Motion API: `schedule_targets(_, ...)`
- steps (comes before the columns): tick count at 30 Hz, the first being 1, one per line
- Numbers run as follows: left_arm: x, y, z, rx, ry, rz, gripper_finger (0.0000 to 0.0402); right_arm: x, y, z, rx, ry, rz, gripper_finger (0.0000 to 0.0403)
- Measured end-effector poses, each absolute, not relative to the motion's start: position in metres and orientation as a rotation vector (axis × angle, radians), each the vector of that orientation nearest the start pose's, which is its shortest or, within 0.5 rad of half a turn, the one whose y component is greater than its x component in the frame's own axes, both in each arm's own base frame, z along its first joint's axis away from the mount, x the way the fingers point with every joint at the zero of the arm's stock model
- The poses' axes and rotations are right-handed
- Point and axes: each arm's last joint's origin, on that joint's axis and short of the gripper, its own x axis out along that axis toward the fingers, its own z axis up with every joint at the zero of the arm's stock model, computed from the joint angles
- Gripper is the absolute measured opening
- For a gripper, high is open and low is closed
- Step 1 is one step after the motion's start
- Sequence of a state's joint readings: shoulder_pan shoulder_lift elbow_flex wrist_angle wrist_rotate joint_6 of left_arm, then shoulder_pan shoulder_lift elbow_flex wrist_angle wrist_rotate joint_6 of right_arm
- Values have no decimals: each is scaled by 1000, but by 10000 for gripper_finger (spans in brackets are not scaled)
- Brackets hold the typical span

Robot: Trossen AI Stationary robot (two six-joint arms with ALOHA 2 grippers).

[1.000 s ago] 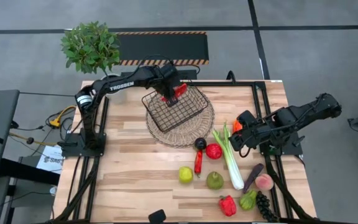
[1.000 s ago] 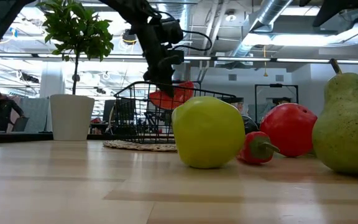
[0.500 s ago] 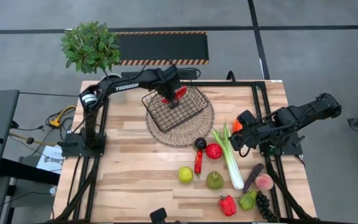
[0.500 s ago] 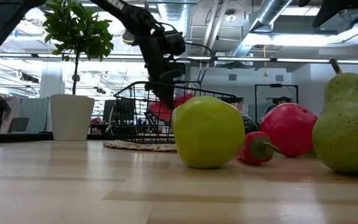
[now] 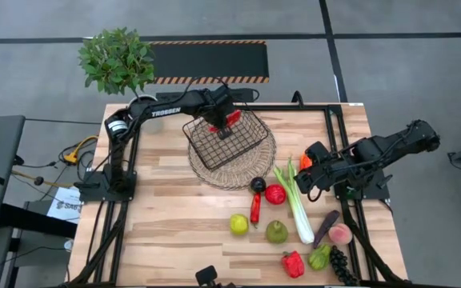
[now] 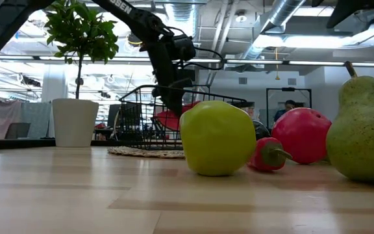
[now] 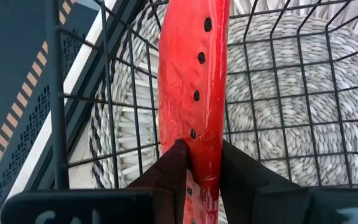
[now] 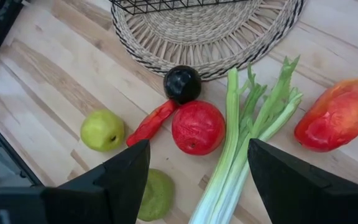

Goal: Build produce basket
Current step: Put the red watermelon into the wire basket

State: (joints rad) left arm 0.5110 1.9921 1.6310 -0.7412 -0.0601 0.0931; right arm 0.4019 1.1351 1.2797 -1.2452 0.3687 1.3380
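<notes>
The dark wire basket (image 5: 224, 141) stands on a round wicker tray (image 5: 232, 173) at the table's far middle. My left gripper (image 5: 219, 122) reaches down into the basket, shut on a red slice with black seeds (image 7: 194, 74), which also shows in the low view (image 6: 169, 117). My right gripper (image 8: 197, 163) is open and empty over the table's right side, by a leek-like stalk (image 5: 296, 205). The other produce lies on the table in front of the tray: a red apple (image 5: 275, 194), a chilli (image 5: 255, 208), a yellow-green apple (image 5: 239, 224) and a pear (image 5: 276, 232). My left gripper pinches the red slice between its two fingers (image 7: 174, 163), one on each side, around the slice's middle. The fingers come from above, slanting down into the basket, and lie along the slice. The slice reaches past the fingertips inside the basket walls; whether it touches the basket floor I cannot tell.
A potted green plant (image 5: 117, 60) stands at the far left corner. An aubergine (image 5: 325, 228), peach (image 5: 340, 234), red pepper (image 5: 293, 263), green pepper (image 5: 319, 257) and dark grapes (image 5: 341, 266) lie near the front right. An orange-red fruit (image 8: 337, 115) lies by my right gripper.
My left gripper has gone down into the basket with the red slice and a little toward the table's far edge. The slice now sits lower, behind the basket's wire wall. My right arm has kept still.
</notes>
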Motion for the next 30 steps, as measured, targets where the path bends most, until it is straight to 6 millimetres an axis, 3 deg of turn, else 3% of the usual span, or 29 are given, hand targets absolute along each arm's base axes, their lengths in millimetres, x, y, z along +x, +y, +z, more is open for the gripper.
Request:
schedule_targets(9, 377, 208, 207, -151, 1154, 479, 60, 175, 63, 353, 806, 839, -622, 291)
schedule_targets(17, 376, 210, 208, -132, 1167, 538, 65, 175, 63, 353, 810, 837, -619, 291)
schedule_targets(30, 378, 204, 207, -122, 1175, 531, 170, 175, 64, 353, 815, 839, -618, 291)
